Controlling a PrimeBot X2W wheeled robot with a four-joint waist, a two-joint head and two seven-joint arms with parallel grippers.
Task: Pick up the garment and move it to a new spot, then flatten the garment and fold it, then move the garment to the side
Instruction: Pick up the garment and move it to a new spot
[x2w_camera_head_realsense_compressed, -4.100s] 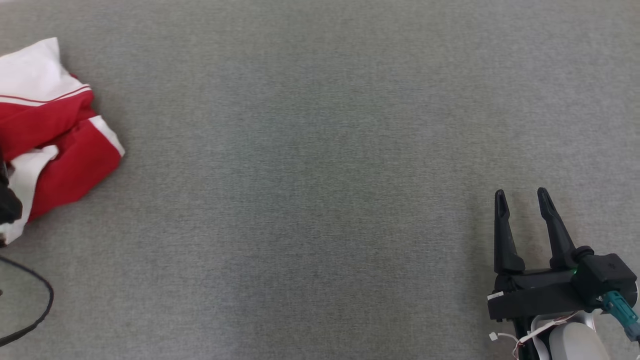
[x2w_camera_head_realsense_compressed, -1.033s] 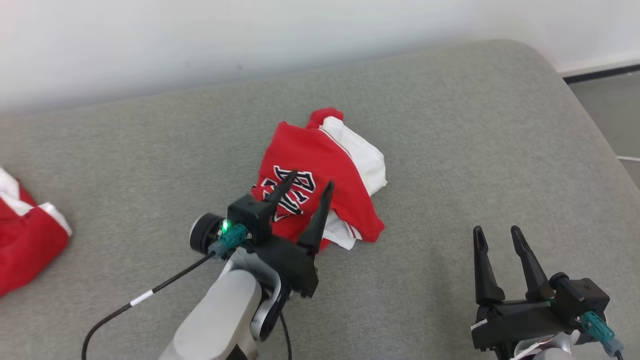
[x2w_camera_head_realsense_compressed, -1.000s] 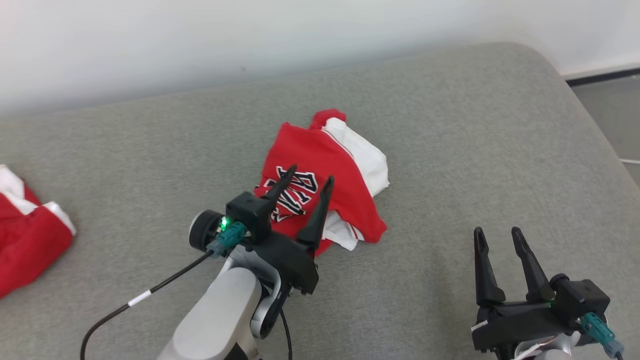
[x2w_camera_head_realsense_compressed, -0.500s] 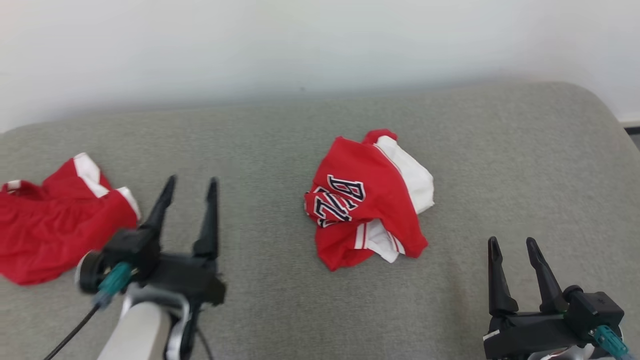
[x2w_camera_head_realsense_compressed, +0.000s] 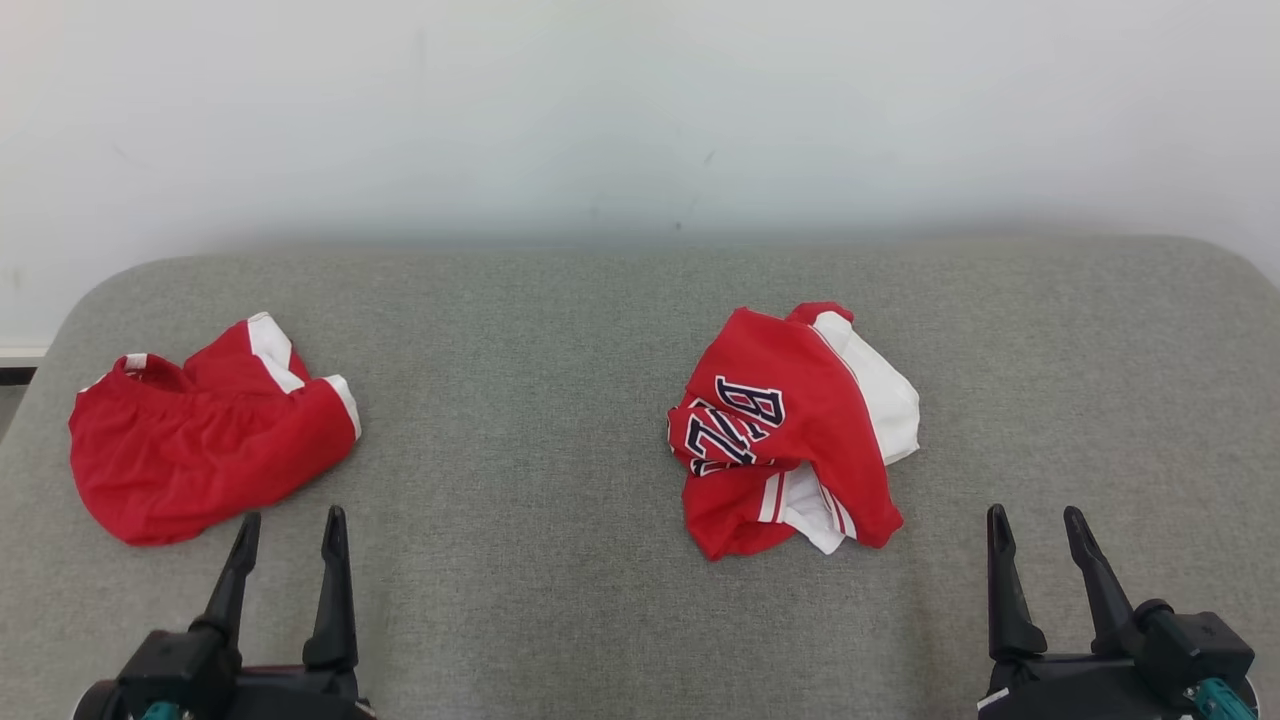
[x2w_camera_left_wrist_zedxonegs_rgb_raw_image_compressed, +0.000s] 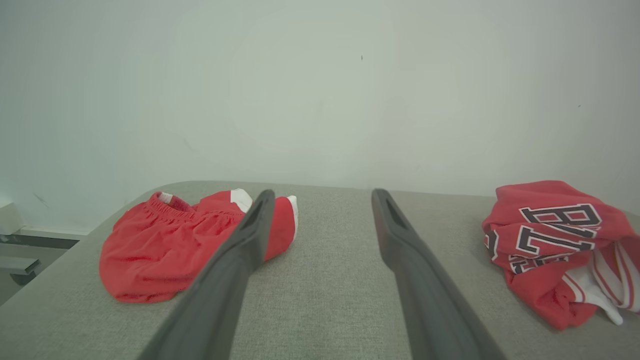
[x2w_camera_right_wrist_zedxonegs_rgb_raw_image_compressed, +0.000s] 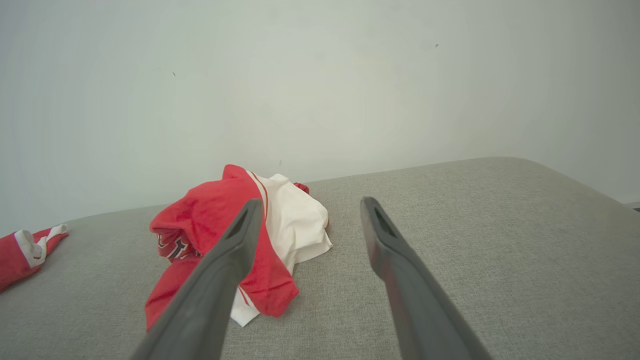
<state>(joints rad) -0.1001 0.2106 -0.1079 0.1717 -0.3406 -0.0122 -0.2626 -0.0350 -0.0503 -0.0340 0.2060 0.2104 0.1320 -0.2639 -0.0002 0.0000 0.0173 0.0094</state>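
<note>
The crumpled red jersey (x2w_camera_head_realsense_compressed: 790, 430) lies right of centre on the grey cushion (x2w_camera_head_realsense_compressed: 540, 330); the left gripper (x2w_camera_head_realsense_compressed: 292, 516) and right gripper (x2w_camera_head_realsense_compressed: 1035, 512), spread empty at the bottom corners, should pinch opposite hems and pull outward.

Head camera sits high, looking forward and down across the grey table (x2w_camera_head_realsense_compressed: 560, 330) to the white wall (x2w_camera_head_realsense_compressed: 640, 100), with the left claw (x2w_camera_head_realsense_compressed: 291, 516) and right claw (x2w_camera_head_realsense_compressed: 1035, 513) at its bottom corners. Both wrist cameras are low, skimming the table and facing that wall. The left one has the shorts (x2w_camera_left_wrist_zedxonegs_rgb_raw_image_compressed: 165, 245) close, the right one the jersey (x2w_camera_right_wrist_zedxonegs_rgb_raw_image_compressed: 200, 220). All three views share both garments.
</note>
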